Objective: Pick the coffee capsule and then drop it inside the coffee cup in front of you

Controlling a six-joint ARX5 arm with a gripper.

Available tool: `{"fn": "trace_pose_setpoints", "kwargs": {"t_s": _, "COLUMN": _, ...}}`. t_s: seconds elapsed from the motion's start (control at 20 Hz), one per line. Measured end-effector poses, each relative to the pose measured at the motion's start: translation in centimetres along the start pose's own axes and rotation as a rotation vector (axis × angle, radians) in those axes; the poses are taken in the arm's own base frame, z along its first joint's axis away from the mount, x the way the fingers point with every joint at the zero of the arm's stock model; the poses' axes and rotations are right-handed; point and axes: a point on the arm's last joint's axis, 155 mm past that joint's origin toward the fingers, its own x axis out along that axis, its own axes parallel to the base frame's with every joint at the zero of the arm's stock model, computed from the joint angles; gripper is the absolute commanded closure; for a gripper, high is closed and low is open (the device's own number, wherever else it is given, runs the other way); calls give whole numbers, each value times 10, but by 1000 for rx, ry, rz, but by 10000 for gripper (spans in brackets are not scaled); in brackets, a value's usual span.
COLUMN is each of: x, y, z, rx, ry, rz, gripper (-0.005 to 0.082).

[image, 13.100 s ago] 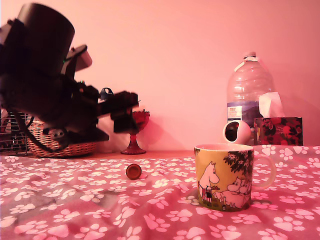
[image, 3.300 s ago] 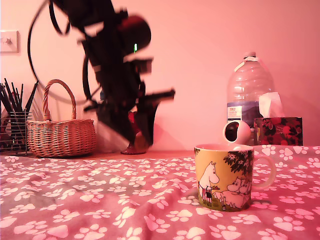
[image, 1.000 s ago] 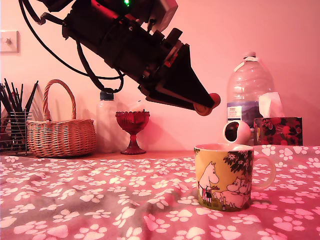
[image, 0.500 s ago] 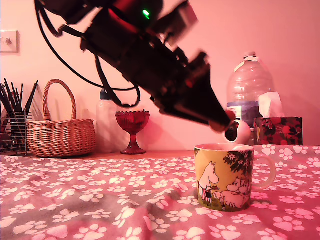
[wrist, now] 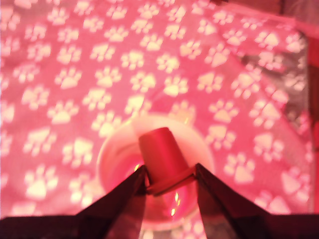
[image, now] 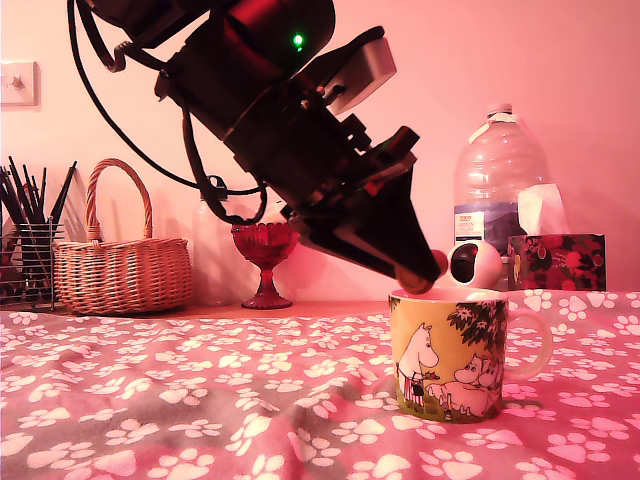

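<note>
Wrist view: end effector (wrist: 169,181) grasps the coffee capsule (wrist: 160,158) directly over the coffee cup (wrist: 115,149) mouth; carry done, next likely releasing it.

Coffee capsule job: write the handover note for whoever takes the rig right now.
Hand: shut on the coffee capsule, gripping it at the rim, tapered end pointing sideways and slightly up.
Coffee cup: upright on the paw-print cloth; in the wrist view its pale opening sits directly beneath the capsule.
Done: capsule picked and carried to just above the cup's rim.
Left: open the hand so the capsule falls inside, then lift clear. Alignment looks good; no correction seems needed.
</note>
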Motion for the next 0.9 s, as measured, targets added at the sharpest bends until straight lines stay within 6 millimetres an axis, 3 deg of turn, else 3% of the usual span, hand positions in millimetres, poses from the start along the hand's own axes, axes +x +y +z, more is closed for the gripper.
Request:
{"fn": "trace_pose_setpoints", "kwargs": {"t_s": 0.2, "x": 7, "y": -3, "z": 7, "rx": 4, "ry": 28, "rz": -6, "gripper": 537}}
{"fn": "trace_pose_setpoints", "kwargs": {"t_s": 0.35, "x": 15, "y": -6, "z": 0, "rx": 7, "ry": 54, "rz": -4, "gripper": 537}}
{"fn": "trace_pose_setpoints", "kwargs": {"t_s": 0.9, "x": 16, "y": -4, "z": -3, "rx": 11, "ry": 69, "rz": 24, "gripper": 537}}
